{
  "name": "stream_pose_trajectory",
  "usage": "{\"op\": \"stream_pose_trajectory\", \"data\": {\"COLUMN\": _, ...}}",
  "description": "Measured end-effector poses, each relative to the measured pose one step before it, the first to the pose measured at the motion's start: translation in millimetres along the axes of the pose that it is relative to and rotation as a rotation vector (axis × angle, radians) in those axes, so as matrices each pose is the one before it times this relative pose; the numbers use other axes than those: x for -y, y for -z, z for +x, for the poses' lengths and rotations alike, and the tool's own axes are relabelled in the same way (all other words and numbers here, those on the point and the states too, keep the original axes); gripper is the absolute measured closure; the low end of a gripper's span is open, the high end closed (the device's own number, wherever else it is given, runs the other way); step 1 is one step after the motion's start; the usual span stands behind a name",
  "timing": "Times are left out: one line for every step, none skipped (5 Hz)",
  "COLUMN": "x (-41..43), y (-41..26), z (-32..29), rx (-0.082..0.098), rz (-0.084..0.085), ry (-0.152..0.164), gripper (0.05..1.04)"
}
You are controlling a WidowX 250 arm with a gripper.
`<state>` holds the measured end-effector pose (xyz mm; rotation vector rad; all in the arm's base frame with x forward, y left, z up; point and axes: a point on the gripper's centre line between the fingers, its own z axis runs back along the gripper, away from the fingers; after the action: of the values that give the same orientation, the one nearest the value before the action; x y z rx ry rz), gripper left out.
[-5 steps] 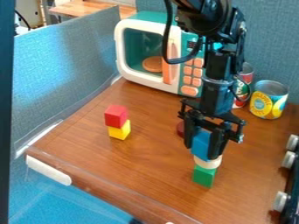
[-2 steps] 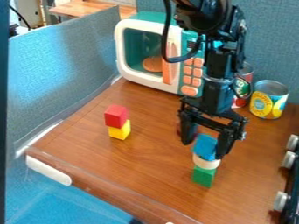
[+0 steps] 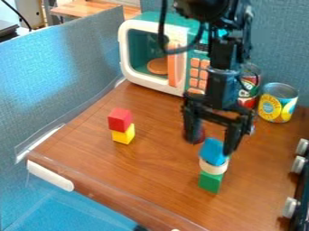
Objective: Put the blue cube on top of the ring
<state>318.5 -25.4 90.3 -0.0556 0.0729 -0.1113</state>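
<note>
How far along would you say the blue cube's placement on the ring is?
It looks done: the blue cube sits on the white ring, above the green block. The gripper is open with nothing held, so probably only backing away is left.

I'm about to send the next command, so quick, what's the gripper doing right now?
Black two-finger gripper: open, holding nothing, fingers apart above the blue cube.
</note>
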Motion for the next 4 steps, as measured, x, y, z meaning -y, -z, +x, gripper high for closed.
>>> {"op": "stream_pose_trajectory", "data": {"x": -19.53, "y": -44.97, "z": -18.39, "rx": 0.1111, "rz": 0.0546, "ry": -0.0354, "gripper": 0.083}}
{"op": "stream_pose_trajectory", "data": {"x": -25.96, "y": -20.53, "z": -13.66, "rx": 0.0544, "rz": 0.005, "ry": -0.0731, "gripper": 0.083}}
{"op": "stream_pose_trajectory", "data": {"x": -8.55, "y": -12.95, "z": -11.72, "rx": 0.0101, "rz": 0.0421, "ry": -0.0224, "gripper": 0.083}}
{"op": "stream_pose_trajectory", "data": {"x": -11.19, "y": -2.17, "z": -1.82, "rx": 0.0017, "rz": 0.0379, "ry": -0.0595, "gripper": 0.083}}
